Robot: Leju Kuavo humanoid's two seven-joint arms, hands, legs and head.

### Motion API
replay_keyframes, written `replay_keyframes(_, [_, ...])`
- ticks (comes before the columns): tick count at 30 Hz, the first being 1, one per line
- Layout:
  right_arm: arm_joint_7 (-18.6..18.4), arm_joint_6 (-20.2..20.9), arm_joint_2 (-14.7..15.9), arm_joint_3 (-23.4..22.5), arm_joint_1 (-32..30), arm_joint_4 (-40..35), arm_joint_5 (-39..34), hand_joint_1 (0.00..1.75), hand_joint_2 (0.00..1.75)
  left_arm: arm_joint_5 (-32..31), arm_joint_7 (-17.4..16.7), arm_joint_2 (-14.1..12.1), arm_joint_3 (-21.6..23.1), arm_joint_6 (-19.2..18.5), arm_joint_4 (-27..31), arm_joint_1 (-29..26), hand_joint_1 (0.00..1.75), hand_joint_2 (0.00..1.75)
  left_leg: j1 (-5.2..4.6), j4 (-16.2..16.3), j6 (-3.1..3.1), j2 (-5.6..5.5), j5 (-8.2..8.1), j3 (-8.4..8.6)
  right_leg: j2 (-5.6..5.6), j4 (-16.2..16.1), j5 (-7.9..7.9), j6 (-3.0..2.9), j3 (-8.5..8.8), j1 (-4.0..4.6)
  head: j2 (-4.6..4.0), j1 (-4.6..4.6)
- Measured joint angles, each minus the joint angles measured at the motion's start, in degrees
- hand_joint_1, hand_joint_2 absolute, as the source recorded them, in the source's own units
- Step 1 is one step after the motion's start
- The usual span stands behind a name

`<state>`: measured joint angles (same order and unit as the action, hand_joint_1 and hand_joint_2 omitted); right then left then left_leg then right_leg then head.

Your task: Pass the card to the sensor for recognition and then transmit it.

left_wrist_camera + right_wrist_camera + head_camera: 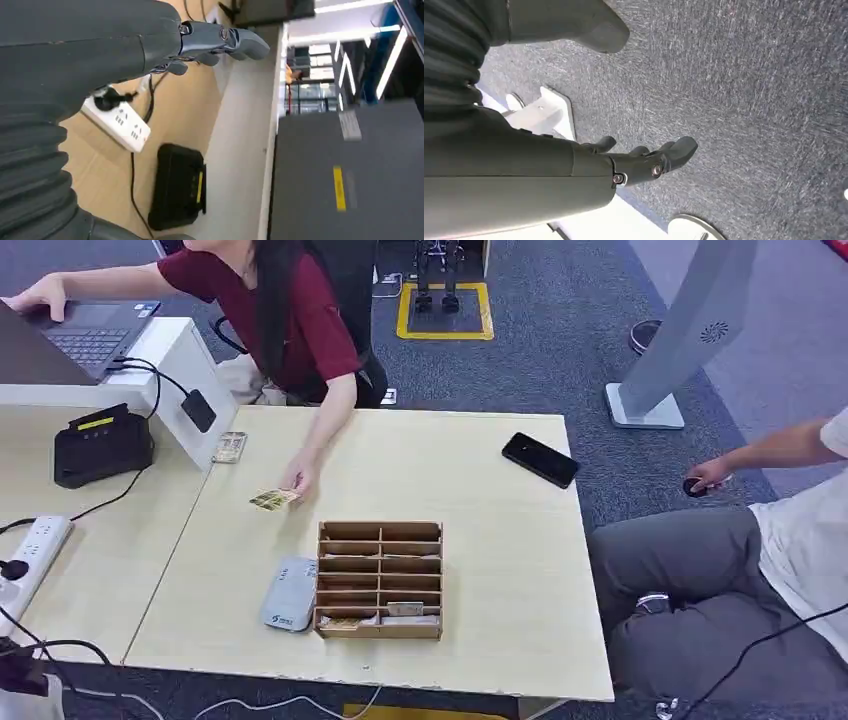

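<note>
Head view: a person's hand [300, 478] holds the card [273, 499] on the bench [500, 570], at eleven o'clock from the sensor [290, 594]. Left hand [210, 45] and right hand [644, 160] hold nothing, fingers loosely apart.

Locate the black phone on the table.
In the head view, the black phone lies on the table's far right part, beyond the wooden card organizer.

The robot's left hand [220, 42] holds nothing, its dark fingers [245, 42] stretched forward and slightly apart. The right hand [644, 160] is likewise empty, fingers [681, 147] loosely extended, thick thumb [594, 27] held apart.
</note>
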<state>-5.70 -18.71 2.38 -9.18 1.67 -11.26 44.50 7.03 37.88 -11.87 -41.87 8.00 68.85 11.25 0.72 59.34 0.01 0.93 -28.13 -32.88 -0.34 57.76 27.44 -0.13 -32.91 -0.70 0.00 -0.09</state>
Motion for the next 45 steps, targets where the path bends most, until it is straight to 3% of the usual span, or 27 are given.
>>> replay_keyframes(12, [0.28, 0.09, 0.00, -0.41, 0.04, 0.00, 2.12, 0.00, 1.75, -20.05, -0.15, -0.04, 18.15, 4.15, 3.63, 0.05, 0.00, 1.75, 0.00, 0.02, 0.00, 0.00, 0.00, 0.00, 0.00, 0.00, -0.01, 0.00, -0.01, 0.00, 0.00, 0.00])
replay_keyframes(23, [0.57, 0.28, 0.00, -1.31, 0.18, 0.00, 5.09, 0.00, 1.75, -37.34, -1.90, -0.09, 33.15, 10.25, 2.99, 3.03, 0.00, 1.75, -0.01, 0.03, 0.00, -0.01, 0.00, -0.02, -0.01, 0.00, -0.01, 0.00, -0.02, 0.00, 0.00, 0.00])
replay_keyframes(37, [1.77, 0.48, -0.17, -1.79, 0.63, 0.00, 10.12, 0.00, 1.75, -56.45, -5.62, -0.02, 50.31, 18.71, -6.67, 11.34, 0.00, 1.75, -0.01, 0.04, 0.00, 0.00, 0.00, -0.03, -0.01, 0.01, -0.04, -0.03, -0.03, 0.00, 0.00, 0.00])
replay_keyframes(45, [2.19, 0.70, -0.31, -2.69, 0.86, 0.00, 12.35, 0.00, 1.75, -64.28, -7.65, -0.04, 56.19, 22.16, -12.27, 14.26, 0.00, 1.75, -0.01, 0.04, 0.00, 0.00, 0.00, -0.04, 0.00, 0.02, -0.04, -0.03, -0.03, 0.00, 0.00, 0.00])
